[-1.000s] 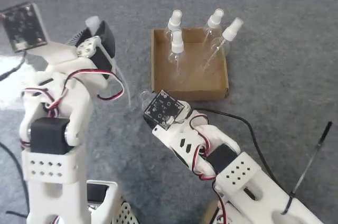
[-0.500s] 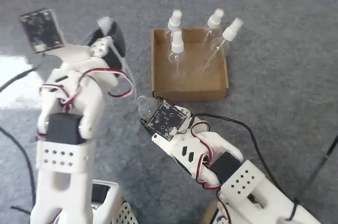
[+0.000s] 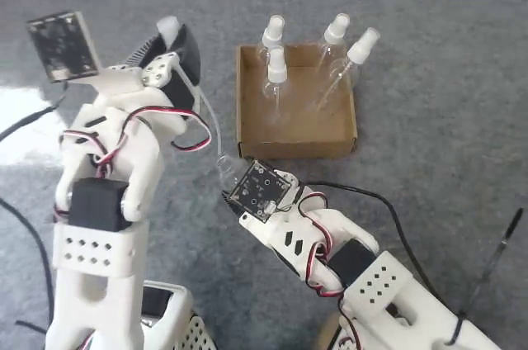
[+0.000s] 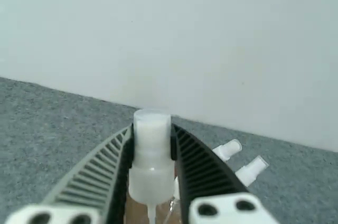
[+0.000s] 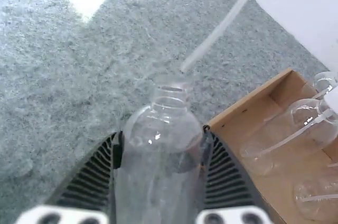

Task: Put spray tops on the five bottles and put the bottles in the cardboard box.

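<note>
The left gripper was clamped on the spray top. Its dip tube slanted down towards the clear bottle, which was pinched in the right gripper. The tip hung just above the open neck, beside the cardboard box.

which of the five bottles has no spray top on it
The clear bottle held in the right gripper, outside the cardboard box: its neck is open. The four bottles in the box all carry white spray tops.
</note>
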